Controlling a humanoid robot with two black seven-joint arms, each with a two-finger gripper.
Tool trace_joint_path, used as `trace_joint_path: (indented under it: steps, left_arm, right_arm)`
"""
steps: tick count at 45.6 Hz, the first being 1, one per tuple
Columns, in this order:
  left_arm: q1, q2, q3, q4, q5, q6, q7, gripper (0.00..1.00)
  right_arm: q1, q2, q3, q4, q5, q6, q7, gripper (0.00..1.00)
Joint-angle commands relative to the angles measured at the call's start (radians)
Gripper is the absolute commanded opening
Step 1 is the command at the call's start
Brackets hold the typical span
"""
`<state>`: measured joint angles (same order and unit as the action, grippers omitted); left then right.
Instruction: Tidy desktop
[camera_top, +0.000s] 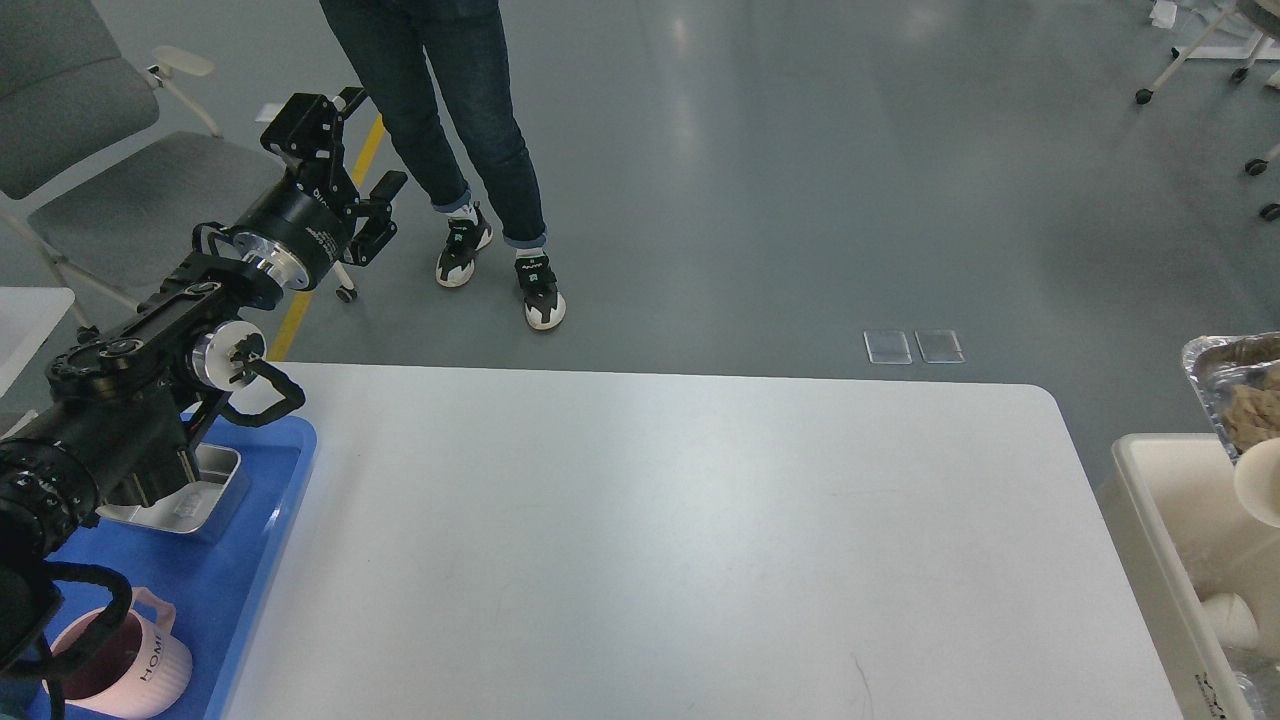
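My left gripper (345, 135), fingers spread and empty, is held high beyond the far left corner of the desktop (640, 540), arm stretched over the blue tray (250, 560). My right gripper is out of view. A foil tray (1235, 385) and paper cup (1262, 482) hang over the bin (1150, 540) at right, so I judge the step to be dumping rubbish; next comes tipping them in.

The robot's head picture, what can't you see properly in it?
- Right claw: out of the head view, past the right edge.
- Foil tray: cut off by the right edge; only a corner shows.
- Paper cup: mostly cut off by the same edge.
- Cream bin: its contents run off the right and bottom edges.
- Pink mug: partly behind my left arm's cable.
- Person: only legs show; the top edge cuts the rest.
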<state>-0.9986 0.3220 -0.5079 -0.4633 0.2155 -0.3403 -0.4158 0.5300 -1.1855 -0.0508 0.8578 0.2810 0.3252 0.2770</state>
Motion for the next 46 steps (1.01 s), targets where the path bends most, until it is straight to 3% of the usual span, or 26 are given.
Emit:
trace_joint_path:
  steps: [1, 7, 33, 34, 36, 38, 39, 46]
  left_arm:
    - [0.0, 0.008, 0.0, 0.0, 0.002, 0.0, 0.003, 0.98]
    - [0.0, 0.014, 0.0, 0.0, 0.005, 0.0, 0.003, 0.98]
    - [0.0, 0.026, 0.002, 0.0, 0.007, -0.002, 0.003, 0.98]
    - [0.0, 0.028, 0.002, 0.0, 0.007, -0.002, 0.003, 0.98]
    - [0.0, 0.029, 0.002, 0.0, 0.007, 0.0, 0.003, 0.98]
    - [0.0, 0.035, 0.002, 0.0, 0.007, -0.002, 0.003, 0.98]
    - [0.0, 0.038, 0.003, 0.0, 0.007, 0.0, 0.003, 0.98]
    - [0.001, 0.04, 0.003, 0.0, 0.007, -0.002, 0.003, 0.98]
  right_arm:
    - [-0.045, 0.006, -0.001, -0.029, 0.029, -0.043, -0.001, 0.0]
    - [-0.087, 0.018, -0.001, -0.054, 0.036, -0.089, -0.001, 0.0]
    - [-0.232, 0.086, 0.0, -0.189, 0.08, -0.092, -0.001, 0.0]
    - [-0.234, 0.086, 0.0, -0.189, 0.078, -0.092, -0.001, 0.06]
    - [-0.234, 0.084, 0.002, -0.2, 0.078, -0.092, -0.001, 0.39]
    - [-0.237, 0.086, 0.003, -0.215, 0.079, -0.092, -0.001, 0.89]
    - [-0.235, 0.087, 0.006, -0.229, 0.086, -0.094, -0.002, 1.0]
    - [-0.234, 0.107, 0.009, -0.275, 0.072, -0.078, -0.004, 1.0]
